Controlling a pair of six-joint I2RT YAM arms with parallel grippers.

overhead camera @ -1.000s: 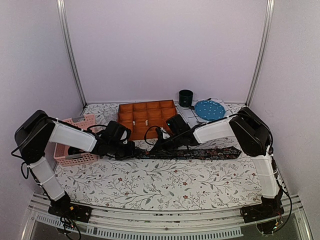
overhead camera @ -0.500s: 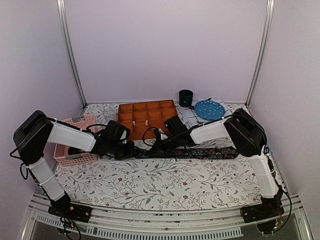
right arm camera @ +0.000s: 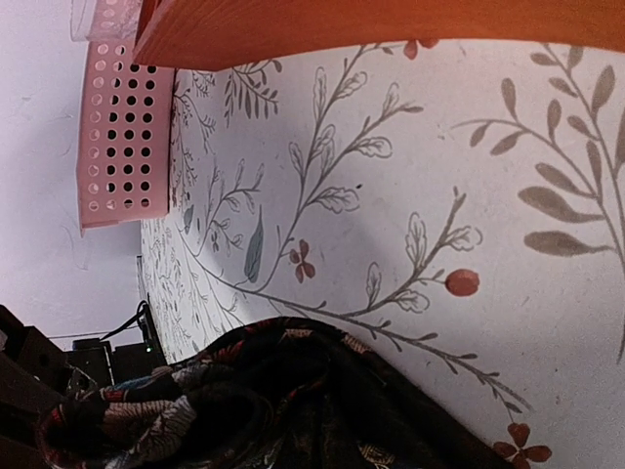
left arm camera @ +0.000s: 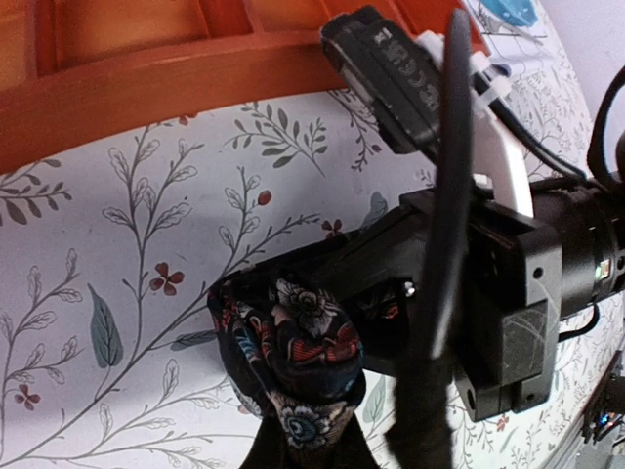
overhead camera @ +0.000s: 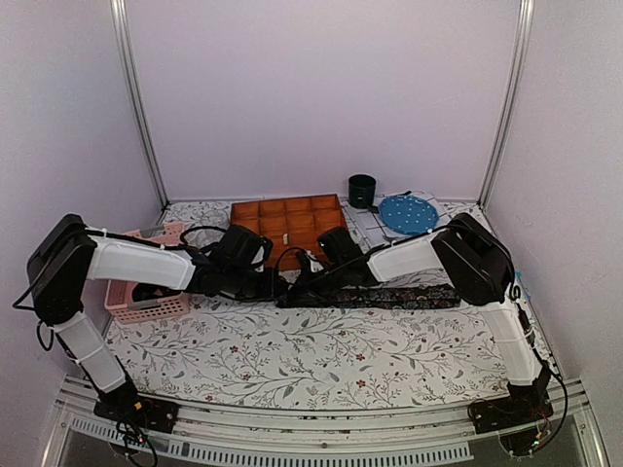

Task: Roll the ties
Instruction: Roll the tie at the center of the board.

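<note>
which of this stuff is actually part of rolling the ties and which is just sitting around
For the job:
tie, one end bunched into a roll

Just lying about:
orange tray
pink basket
dark cup
blue plate

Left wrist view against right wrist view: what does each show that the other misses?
Only the left wrist view shows the right arm and a corner of the blue plate. Only the right wrist view shows the pink basket. Both show the tie at its bunched end, the orange tray at its edge, and the floral tablecloth.
</note>
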